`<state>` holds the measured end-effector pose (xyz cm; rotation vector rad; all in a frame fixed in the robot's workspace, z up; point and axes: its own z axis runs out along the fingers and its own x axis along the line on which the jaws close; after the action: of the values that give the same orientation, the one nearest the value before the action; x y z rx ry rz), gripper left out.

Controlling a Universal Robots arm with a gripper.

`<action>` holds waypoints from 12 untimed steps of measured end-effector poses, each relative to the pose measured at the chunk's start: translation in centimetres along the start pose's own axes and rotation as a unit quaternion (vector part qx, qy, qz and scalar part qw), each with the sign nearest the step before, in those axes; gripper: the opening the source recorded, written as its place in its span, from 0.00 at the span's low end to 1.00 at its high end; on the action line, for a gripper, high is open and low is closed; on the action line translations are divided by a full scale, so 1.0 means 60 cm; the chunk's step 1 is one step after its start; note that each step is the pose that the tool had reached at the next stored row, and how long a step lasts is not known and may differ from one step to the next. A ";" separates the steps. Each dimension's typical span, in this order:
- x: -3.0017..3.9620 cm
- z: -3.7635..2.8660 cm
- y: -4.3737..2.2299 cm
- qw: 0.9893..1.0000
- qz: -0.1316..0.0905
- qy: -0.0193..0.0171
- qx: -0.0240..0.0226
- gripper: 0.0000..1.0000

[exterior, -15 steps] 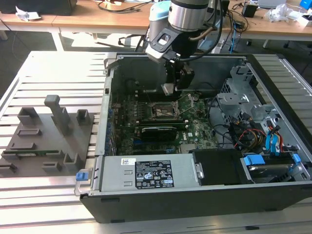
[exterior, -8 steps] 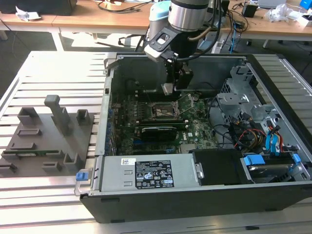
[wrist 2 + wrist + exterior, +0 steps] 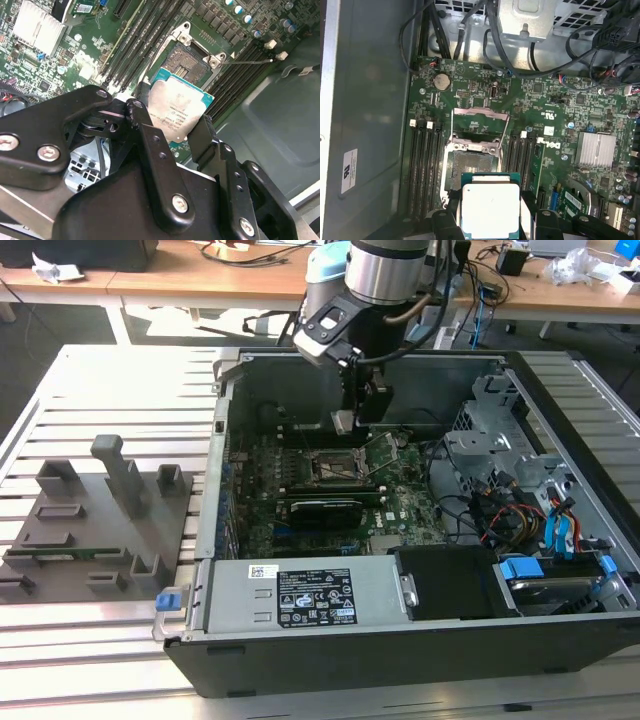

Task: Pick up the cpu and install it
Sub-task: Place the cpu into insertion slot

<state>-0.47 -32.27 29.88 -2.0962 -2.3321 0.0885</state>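
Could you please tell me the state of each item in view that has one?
cpu: gripped, held above the socket, not seated.
socket: open and empty.
gripper: jaws shut on the cpu's edges.
computer case: side panel off, interior exposed.

arm (image 3: 388,268): silver-grey cylindrical wrist, pale blue joint cap (image 3: 325,264), black cables (image 3: 440,292) running alongside. gripper (image 3: 172,120): matte black, rounded linkage bars, chunky fingers (image 3: 150,150), silver screws (image 3: 49,151) at each pivot. light grey bracket (image 3: 322,330) at the wrist.

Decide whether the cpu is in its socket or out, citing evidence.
Out. The gripper holds the cpu above the motherboard, and the socket beneath sits open and empty.
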 end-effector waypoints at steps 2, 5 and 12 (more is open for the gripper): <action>0.000 0.000 0.000 1.000 0.007 0.000 0.000 0.55; 0.000 0.000 0.000 1.000 0.015 0.001 0.001 0.55; 0.000 0.000 0.000 0.999 0.037 0.002 0.001 0.55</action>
<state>-0.47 -32.27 29.87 -2.1807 -2.2504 0.0881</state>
